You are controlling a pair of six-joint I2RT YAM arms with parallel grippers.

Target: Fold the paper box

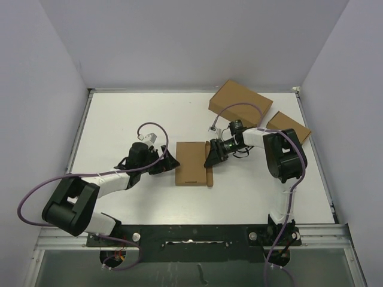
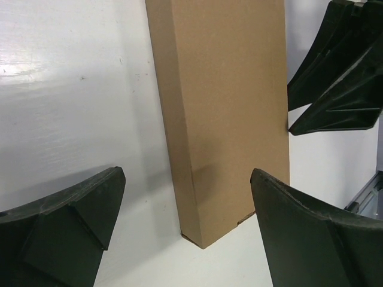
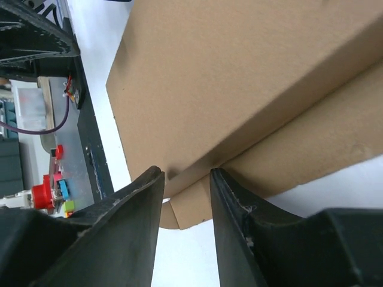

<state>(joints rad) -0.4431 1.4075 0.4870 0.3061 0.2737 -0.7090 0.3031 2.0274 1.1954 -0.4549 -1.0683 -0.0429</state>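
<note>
Left end effector point(image 2: 187, 176): fingers wide apart with nothing between them, facing the box point(image 2: 221, 107) from its left, just short of it.
Right end effector point(image 3: 187, 173): fingers a narrow gap apart, tips at the box's right edge; contact cannot be told.
Box: lid down, mid-counter point(image 1: 119, 131), between both end effectors.
Top view only: larger box point(image 1: 239, 103) and small box point(image 1: 289, 127), far right.
Right wrist and top view: flap point(image 3: 311, 137) jutting out at the box's right side.
</note>
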